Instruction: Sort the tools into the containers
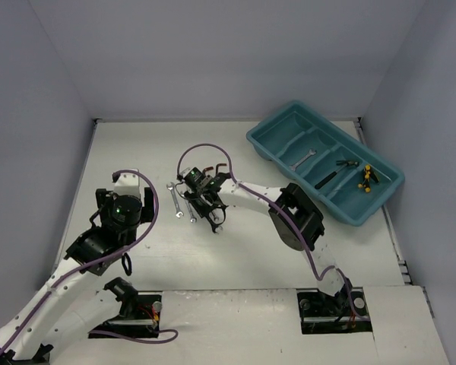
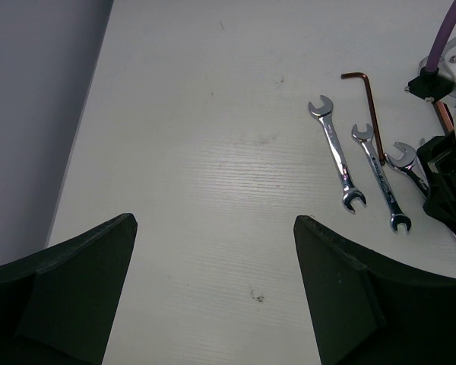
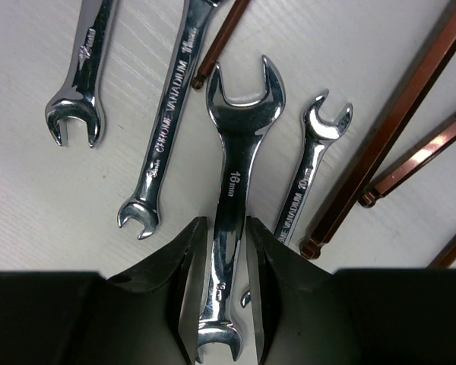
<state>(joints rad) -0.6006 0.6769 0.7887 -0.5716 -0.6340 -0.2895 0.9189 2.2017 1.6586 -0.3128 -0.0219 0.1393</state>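
Several silver wrenches and brown hex keys lie on the white table. In the right wrist view my right gripper [image 3: 226, 220] is shut on the shank of the large silver wrench [image 3: 239, 144], which lies flat on the table. Three more wrenches [image 3: 175, 99] [image 3: 87, 68] [image 3: 308, 175] and hex keys [image 3: 395, 122] lie alongside it. My left gripper [image 2: 214, 219] hangs open over bare table, left of the wrenches [image 2: 336, 152] and a hex key [image 2: 372, 106]. The teal tray [image 1: 273, 141] at the back right holds a wrench [image 1: 302, 159], a black-handled tool [image 1: 327, 178] and a yellow-and-black tool [image 1: 367, 176].
Grey walls close in the table on the left, back and right. The right arm's elbow [image 1: 296, 217] reaches across the middle of the table, between the tool pile and the tray. Purple cables loop over both arms.
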